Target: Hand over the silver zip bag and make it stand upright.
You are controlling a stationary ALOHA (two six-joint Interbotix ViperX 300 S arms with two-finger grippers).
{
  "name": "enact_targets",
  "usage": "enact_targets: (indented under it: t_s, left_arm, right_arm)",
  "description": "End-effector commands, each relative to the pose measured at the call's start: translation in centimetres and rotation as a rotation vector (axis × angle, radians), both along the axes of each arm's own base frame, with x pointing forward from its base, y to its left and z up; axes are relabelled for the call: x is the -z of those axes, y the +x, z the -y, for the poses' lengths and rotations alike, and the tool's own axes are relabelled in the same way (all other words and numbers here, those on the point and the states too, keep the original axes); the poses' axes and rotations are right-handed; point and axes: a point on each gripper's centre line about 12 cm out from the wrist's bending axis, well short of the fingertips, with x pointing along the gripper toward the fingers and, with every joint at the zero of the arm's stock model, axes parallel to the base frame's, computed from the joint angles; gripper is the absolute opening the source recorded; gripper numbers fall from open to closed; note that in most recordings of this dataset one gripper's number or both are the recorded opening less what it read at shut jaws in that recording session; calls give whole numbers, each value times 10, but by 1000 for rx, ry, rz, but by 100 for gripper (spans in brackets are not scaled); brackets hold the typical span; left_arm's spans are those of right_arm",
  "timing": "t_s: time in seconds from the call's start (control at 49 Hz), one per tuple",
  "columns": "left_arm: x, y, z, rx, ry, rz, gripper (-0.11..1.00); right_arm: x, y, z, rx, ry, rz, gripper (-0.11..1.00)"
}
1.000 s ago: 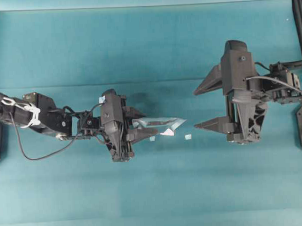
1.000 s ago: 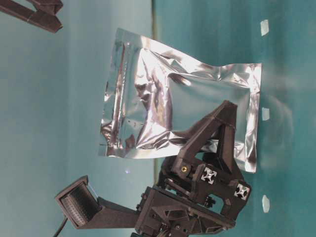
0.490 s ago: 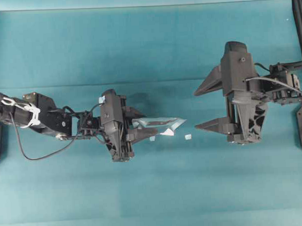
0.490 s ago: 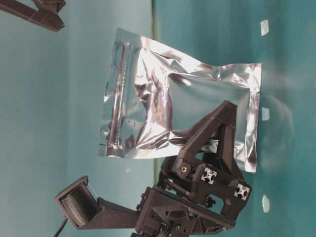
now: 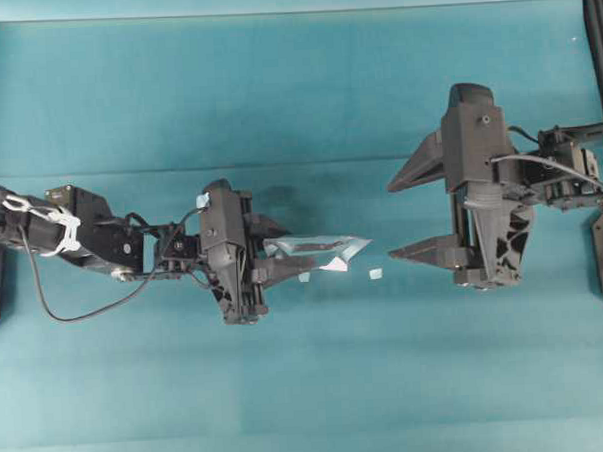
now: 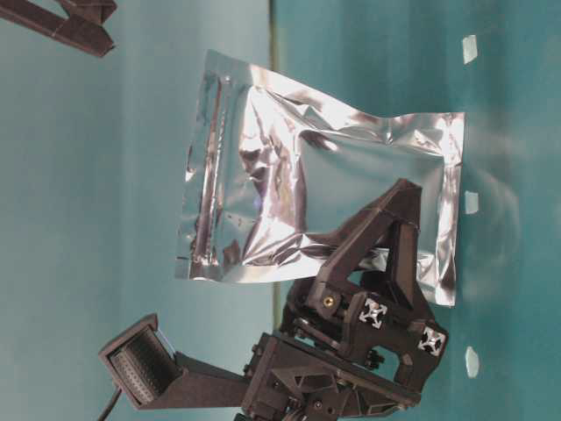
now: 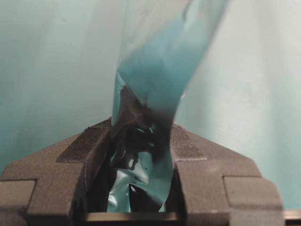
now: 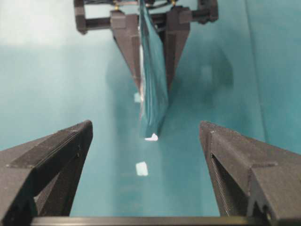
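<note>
Now the left gripper (image 5: 283,257) pinches the silver zip bag (image 5: 318,250) edge-on, aimed between the wide-spread right gripper (image 5: 406,211) jaws for the handover.

No text, label, brand or number can be read on anything in these views.

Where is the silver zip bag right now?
In the overhead view the silver zip bag sits near the centre, clamped in the left gripper and pointing toward the open right gripper, which is apart from it.
</note>
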Motion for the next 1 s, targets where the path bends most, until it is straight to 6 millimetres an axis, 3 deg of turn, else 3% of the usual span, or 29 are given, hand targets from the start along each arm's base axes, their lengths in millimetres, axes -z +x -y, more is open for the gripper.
enact_targets:
  t_s: [0.0, 0.98]
  left_arm:
    - [-2, 1, 8, 20, -1, 6, 24]
    - [-2, 1, 8, 22, -1, 3, 24]
  right_arm:
    - [-8, -1, -1, 4, 6, 34, 97]
    - [-4, -2, -2, 0, 9, 26, 97]
